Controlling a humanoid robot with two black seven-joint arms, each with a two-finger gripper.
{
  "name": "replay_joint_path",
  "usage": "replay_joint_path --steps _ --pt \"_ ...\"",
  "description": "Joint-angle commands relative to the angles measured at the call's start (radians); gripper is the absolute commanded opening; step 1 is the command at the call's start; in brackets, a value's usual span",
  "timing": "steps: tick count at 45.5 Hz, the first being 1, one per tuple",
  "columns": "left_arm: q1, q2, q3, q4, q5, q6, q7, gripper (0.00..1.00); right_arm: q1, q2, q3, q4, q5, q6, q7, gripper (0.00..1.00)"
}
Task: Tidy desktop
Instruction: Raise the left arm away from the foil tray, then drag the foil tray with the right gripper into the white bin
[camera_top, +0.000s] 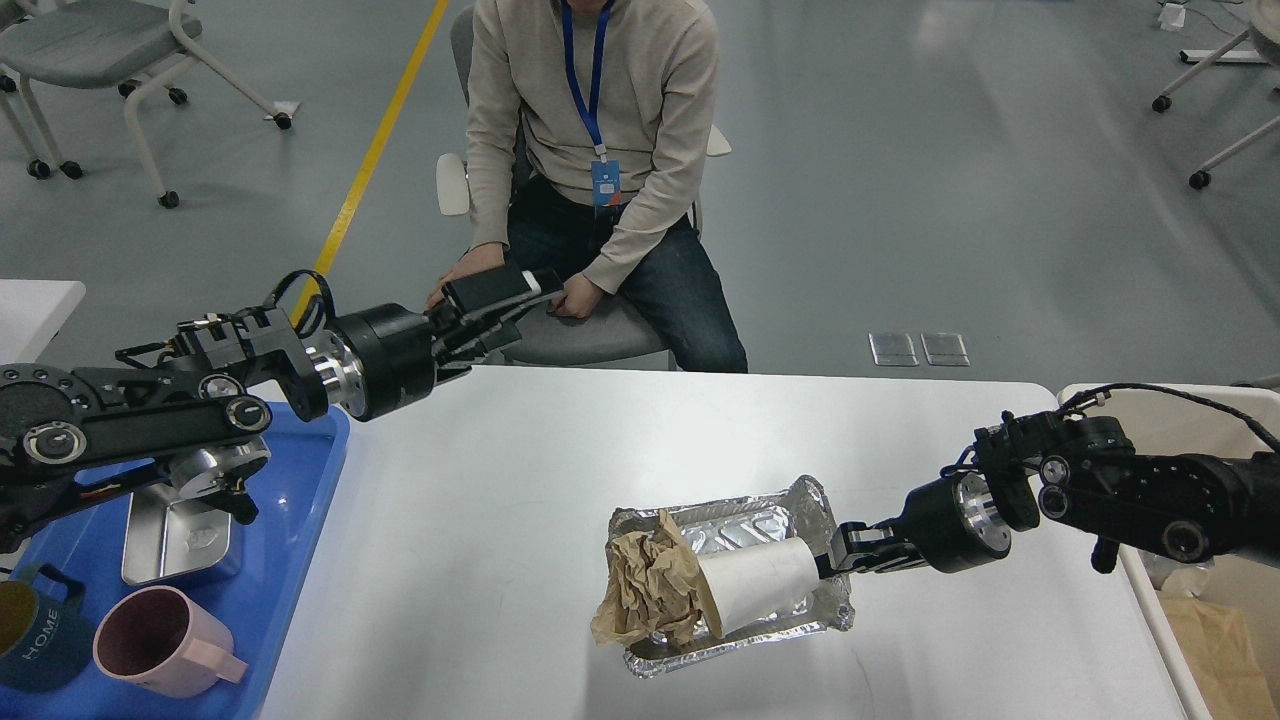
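Clearing the desktop (480, 520), white, spread below you | foil tray (790, 505) at centre-right holds a paper cup (760, 585) on its side, light and crushable: grip its base | right gripper (850, 555) low, touching cup; closure unclear | left gripper (490, 320) raised, fingers apart, empty.

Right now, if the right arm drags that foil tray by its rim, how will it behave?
The foil tray looks thin and crinkled, so its rim probably bends. The paper cup lies on its side inside and may roll. The crumpled brown paper overhangs the edge and could fall onto the desktop.
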Motion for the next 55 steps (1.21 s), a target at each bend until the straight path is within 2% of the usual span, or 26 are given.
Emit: replay_joint_path --steps 1,10,18,30,38,50,55 --pt "0.105 0.024 -0.152 0.013 -0.025 0.005 -0.010 0.93 0.000 -0.001 -0.005 0.000 0.002 0.002 0.006 0.00" --pt "0.301 0.019 -0.424 0.084 -0.126 0.000 0.001 0.94 -0.005 -0.004 -0.006 -0.003 0.002 0.002 0.006 0.00" --pt "0.433 0.022 -0.591 0.119 -0.174 -0.019 0.002 0.95 -0.009 -0.042 -0.002 -0.008 0.007 0.000 0.006 0.00" --pt "0.657 0.014 -0.885 0.190 -0.175 -0.177 0.013 0.96 -0.032 -0.163 0.007 -0.018 0.047 -0.005 0.008 0.00" --pt "0.704 0.008 -0.958 0.250 -0.177 -0.248 0.012 0.96 -0.042 -0.237 0.009 -0.080 0.123 -0.015 0.009 0.00" --pt "0.777 0.001 -0.962 0.251 -0.175 -0.294 0.005 0.96 -0.072 -0.326 0.007 -0.190 0.289 -0.032 0.012 0.00" --pt "0.833 0.001 -1.010 0.251 -0.177 -0.329 0.001 0.96 -0.091 -0.367 0.006 -0.218 0.341 -0.034 0.011 0.00"
